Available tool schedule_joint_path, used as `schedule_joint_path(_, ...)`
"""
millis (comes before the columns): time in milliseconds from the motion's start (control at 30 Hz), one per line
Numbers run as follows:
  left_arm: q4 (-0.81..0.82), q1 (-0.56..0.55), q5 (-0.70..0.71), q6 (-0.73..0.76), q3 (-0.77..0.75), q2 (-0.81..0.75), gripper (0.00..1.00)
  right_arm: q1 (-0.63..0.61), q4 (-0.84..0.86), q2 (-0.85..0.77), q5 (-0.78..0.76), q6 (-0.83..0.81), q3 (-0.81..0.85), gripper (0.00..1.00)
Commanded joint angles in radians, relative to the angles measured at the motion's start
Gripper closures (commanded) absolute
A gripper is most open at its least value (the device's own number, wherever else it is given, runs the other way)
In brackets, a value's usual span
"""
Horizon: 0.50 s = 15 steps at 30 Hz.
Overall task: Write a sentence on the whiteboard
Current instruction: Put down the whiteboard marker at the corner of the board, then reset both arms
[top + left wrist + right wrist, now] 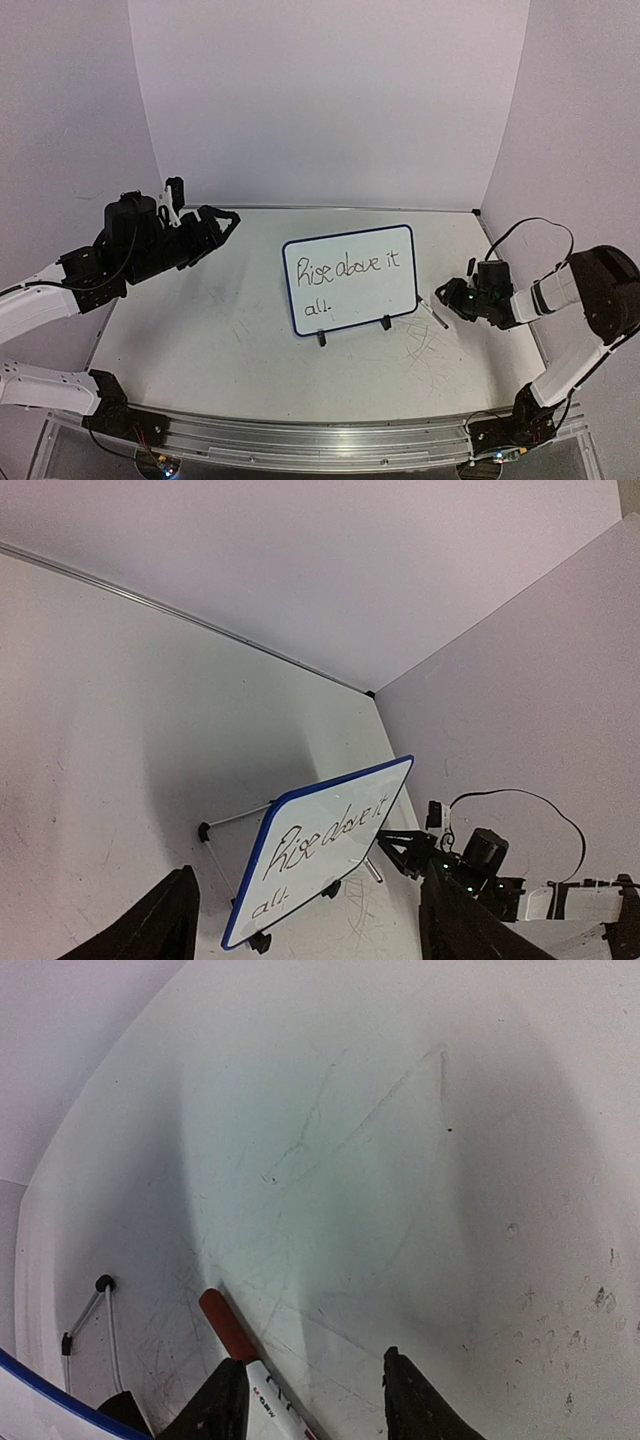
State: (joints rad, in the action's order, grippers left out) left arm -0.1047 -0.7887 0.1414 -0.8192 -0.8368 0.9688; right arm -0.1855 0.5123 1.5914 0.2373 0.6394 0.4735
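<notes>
The whiteboard (352,262) stands mid-table on two black clip feet, with a dark-blue rim. The sentence (347,271) reads "Rise above it all." in two rows. Both also show in the left wrist view, the whiteboard (345,795) and the sentence (322,840). My left gripper (206,204) is open and empty, raised left of the board; its own view shows it (308,876) wide open. My right gripper (446,297) is open, low beside the board's right edge. A red-capped white marker (245,1345) lies on the table against its left finger (222,1400), not gripped.
The marker (433,313) lies just right of the board's right foot. The board's wire stand (92,1320) and blue rim (40,1390) sit at the left of the right wrist view. Walls enclose the scuffed tabletop (220,330) behind and at both sides.
</notes>
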Motion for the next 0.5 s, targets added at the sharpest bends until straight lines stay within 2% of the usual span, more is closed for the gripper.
schedule_joint_path(0,0.035,0.005,0.004,0.021,-0.015,-0.002,0.23,0.003,-0.104,-0.127,-0.072,-0.036,0.035,0.5)
schedule_joint_path(133,0.022,0.005,0.017,0.101,-0.066,0.014,0.17,0.004,-0.23,-0.317,-0.078,-0.101,0.048,0.39)
schedule_joint_path(267,-0.025,0.006,0.043,0.234,-0.18,0.027,0.06,0.004,-0.393,-0.562,-0.066,-0.173,0.09,0.29)
schedule_joint_path(400,-0.066,0.005,0.09,0.364,-0.294,0.027,0.01,0.003,-0.611,-0.829,-0.063,-0.259,0.222,0.04)
schedule_joint_path(467,-0.077,0.005,0.111,0.429,-0.346,0.023,0.01,0.003,-0.677,-0.931,-0.068,-0.295,0.31,0.02)
